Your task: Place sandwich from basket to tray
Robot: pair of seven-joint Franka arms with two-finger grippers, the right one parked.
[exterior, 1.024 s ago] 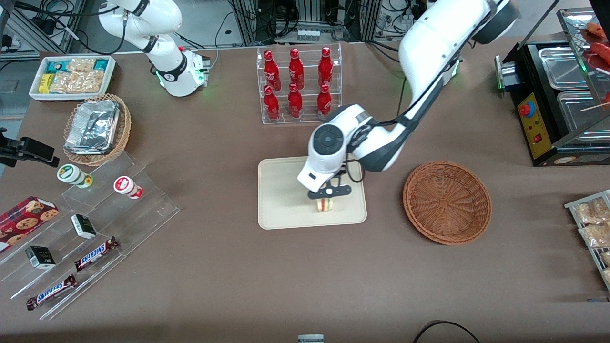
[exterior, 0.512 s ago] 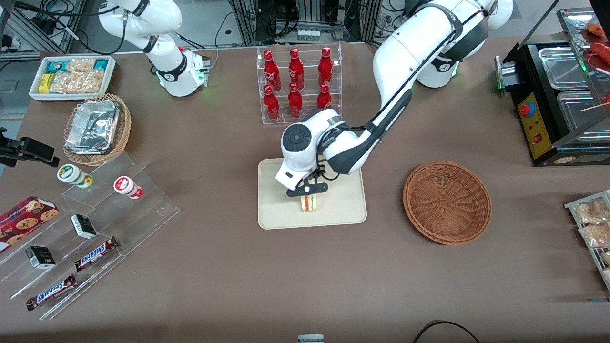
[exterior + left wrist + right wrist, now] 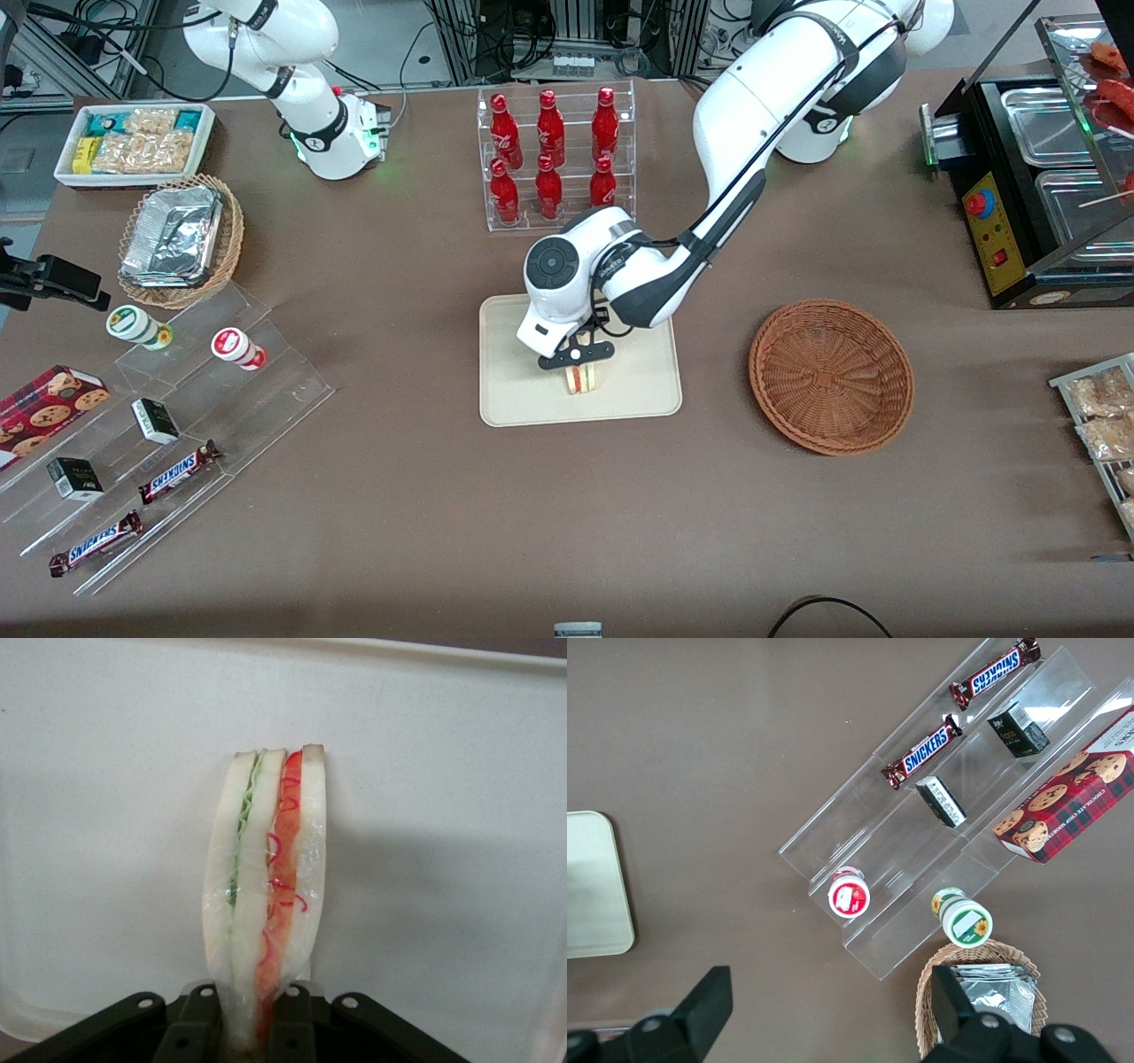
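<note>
Surface: brown desk (image 3: 425, 496), seen from the front, with racks of cables past its edge farthest from the camera.
Tray: a cream rectangular tray (image 3: 514, 399) is laid near the middle of the desk, nearer the camera than the clear rack of red bottles (image 3: 554, 155).
Sandwich: the sandwich (image 3: 581, 378) is held on edge over the tray's inner area, toward the tray edge nearest the camera; whether it touches the tray floor cannot be told. In the left wrist view its bread layers (image 3: 266, 895) are seen with green and red filling between them, against the pale tray (image 3: 106, 815).
Gripper: the gripper (image 3: 578, 361) is positioned directly above the sandwich, its fingers (image 3: 199, 1023) closed narrowly against both bread faces at one end of the wedge.
Basket: the reddish-brown basket (image 3: 831, 377) is set apart from the tray, toward the working arm's end of the desk.
</note>
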